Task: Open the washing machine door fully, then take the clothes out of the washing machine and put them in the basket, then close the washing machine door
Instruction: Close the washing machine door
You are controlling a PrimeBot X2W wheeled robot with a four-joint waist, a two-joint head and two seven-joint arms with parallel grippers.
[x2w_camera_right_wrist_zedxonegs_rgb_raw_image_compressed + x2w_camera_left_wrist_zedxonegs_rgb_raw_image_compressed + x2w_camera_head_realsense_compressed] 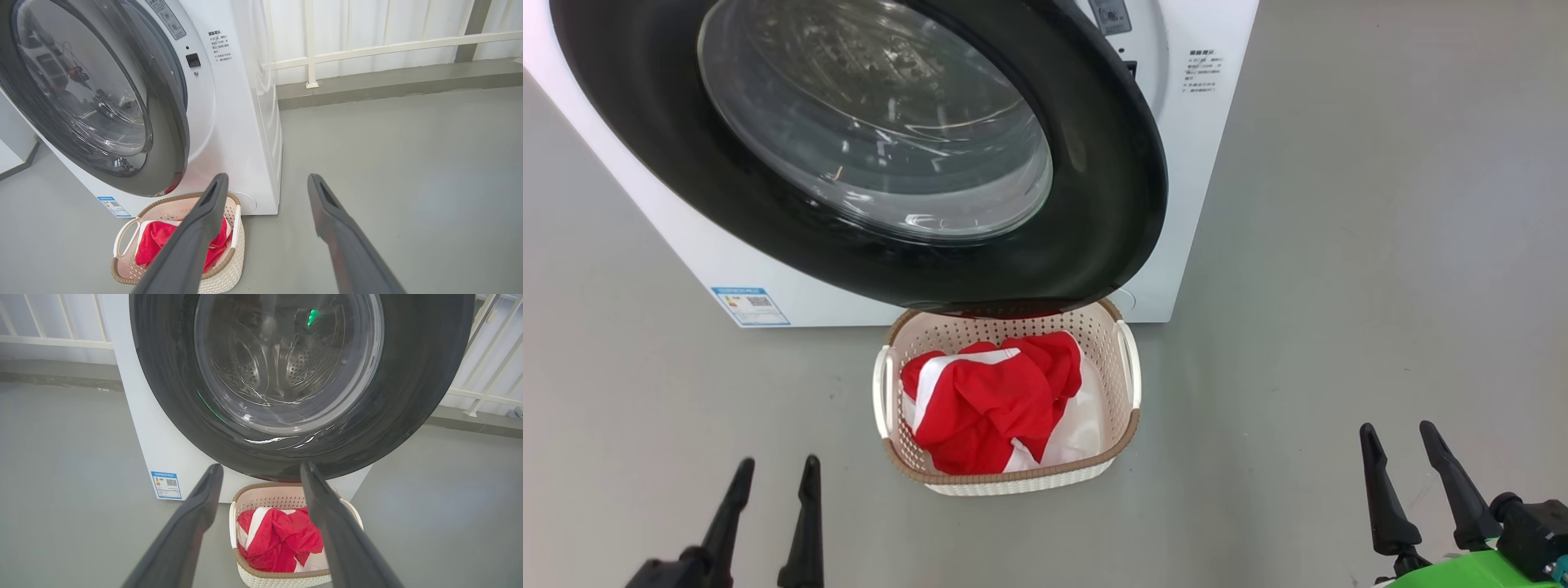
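Nearest us, the left gripper (777, 464) and the right gripper (1396, 428) hover over the grey floor (1339, 327). Each has its two fingers spread apart and holds nothing.

Beyond them the basket (1013, 487) stands on the floor, close against the foot of the washing machine (1201, 163). The clothes (984, 404) lie bundled inside it, below its rim.

Above the basket's far rim hangs the washing machine door (1111, 204). In the right wrist view its latch edge stands clear of the white front, so we judge it ajar and not latched. Closing the door is what we judge is left of the task.

Hazards from here:

1. The door's lower rim overhangs the basket. We cannot tell the clearance. If it is slight, the closing swing may catch the basket and shift or tip it.
2. The rim is glossy and curved. A fingertip pushing at an angle may skid onto the glass.
3. A light push may leave the door resting against the front without latching.
4. A finger left in the gap at the latch edge may be trapped.
5. Through the glass we see bare steel drum (302, 365), but reflections hide part of it, so a leftover garment cannot be ruled out.
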